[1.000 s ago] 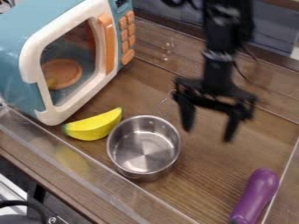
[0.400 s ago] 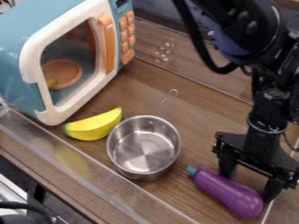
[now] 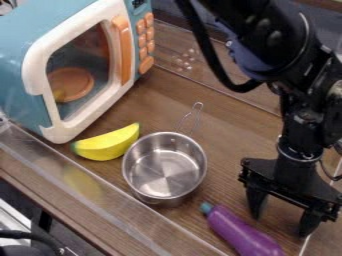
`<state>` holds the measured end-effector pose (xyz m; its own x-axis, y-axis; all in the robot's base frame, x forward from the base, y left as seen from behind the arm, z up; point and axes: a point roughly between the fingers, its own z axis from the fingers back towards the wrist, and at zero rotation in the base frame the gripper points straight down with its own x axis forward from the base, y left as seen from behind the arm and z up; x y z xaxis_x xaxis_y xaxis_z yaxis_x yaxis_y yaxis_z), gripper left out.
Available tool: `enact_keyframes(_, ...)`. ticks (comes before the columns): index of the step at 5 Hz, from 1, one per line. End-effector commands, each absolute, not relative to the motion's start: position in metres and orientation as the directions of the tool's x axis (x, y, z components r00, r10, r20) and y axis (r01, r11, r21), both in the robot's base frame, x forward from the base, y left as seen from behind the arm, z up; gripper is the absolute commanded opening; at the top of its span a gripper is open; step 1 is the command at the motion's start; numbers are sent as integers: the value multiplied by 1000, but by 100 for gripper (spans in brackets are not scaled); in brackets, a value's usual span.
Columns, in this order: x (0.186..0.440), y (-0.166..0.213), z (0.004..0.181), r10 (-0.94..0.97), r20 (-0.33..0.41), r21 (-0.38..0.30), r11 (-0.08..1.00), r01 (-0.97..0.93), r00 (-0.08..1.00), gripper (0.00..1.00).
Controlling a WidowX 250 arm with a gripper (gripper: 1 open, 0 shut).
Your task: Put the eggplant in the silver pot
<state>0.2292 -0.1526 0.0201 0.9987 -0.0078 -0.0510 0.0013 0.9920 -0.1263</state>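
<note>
Dark wood-grain bench [image 3: 201, 90] fills the single camera view, with a blue and white toy microwave [image 3: 74, 60] at the upper left, its door shut on something orange. A yellow banana-shaped toy [image 3: 107, 143] lies just in front of the microwave, close beside the silver pot [image 3: 166, 167], which stands upright and empty near the front edge.

What has changed is the arm's place. A second ago the claw [image 3: 287, 205] hung over the middle of the bench, behind and to the right of the pot, well apart from the eggplant [image 3: 242, 233]. Now it has come to the front right corner and dropped low, pointing straight down, its fingers [image 3: 254, 195] spread as wide as they go and holding nothing. The eggplant has also shifted: earlier it lay near the right edge, angled up toward the back; now it lies flat on the bench to the right of the pot, its greenish stem end toward the pot and its body running off toward the lower right. The claw stands just behind and above it, and I cannot tell whether a finger touches it.

By my reading, the task is at the grasp stage: the eggplant is not yet lifted, and the claw needs to settle astride it and close before any carry to the pot, a short move leftward.
</note>
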Motion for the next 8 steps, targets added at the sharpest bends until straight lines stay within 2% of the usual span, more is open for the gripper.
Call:
enact_keyframes(1, 226, -158, 26, -44, -21, -138, 990, 41, 999, 100)
enact_keyframes(4, 230, -158, 27, -63, 1, -134, 989, 62, 998, 100)
enact_keyframes(6, 233, -156, 34, 84, 13, -133, 988, -81, 996, 100)
enact_keyframes(8, 224, -160, 31, 27, 24, -132, 991, -23, 999, 100)
